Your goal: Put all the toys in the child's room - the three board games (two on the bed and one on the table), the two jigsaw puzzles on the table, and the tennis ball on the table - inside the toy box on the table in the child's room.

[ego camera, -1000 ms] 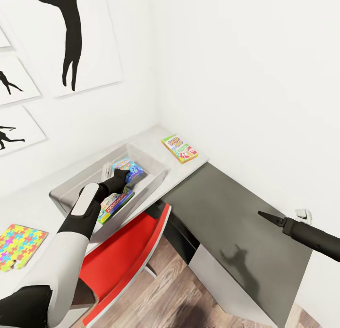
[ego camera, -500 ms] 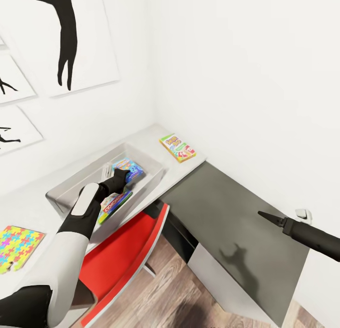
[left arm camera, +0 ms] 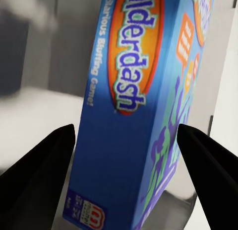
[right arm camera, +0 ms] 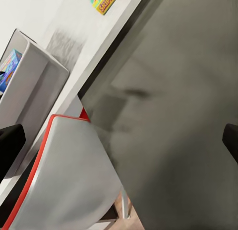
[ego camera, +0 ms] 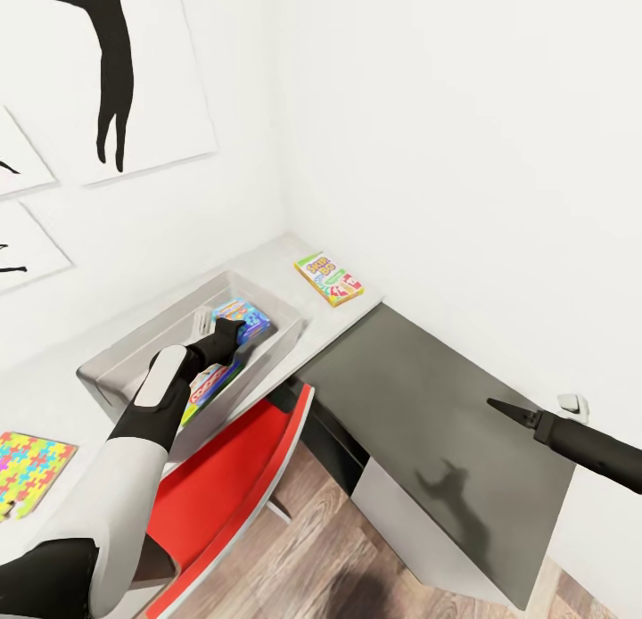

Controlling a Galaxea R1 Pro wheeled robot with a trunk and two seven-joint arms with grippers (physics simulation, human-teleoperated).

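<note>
Left end effector point(ego camera: 234, 326), fingers spread wide around the blue game point(left arm camera: 144, 115) in the bin point(ego camera: 107, 369); lifting out could snag it. Right end effector point(ego camera: 501, 408): opening indeterminable.

White walls point(ego camera: 464, 137) meet in a corner. Pictures point(ego camera: 107, 75) with black dancing shapes hang on the left wall. A long bench point(ego camera: 428, 396) runs along the walls, pale grey then dark grey. A red chair point(ego camera: 227, 485) stands by it on a brown wood floor point(ego camera: 357, 565).
</note>
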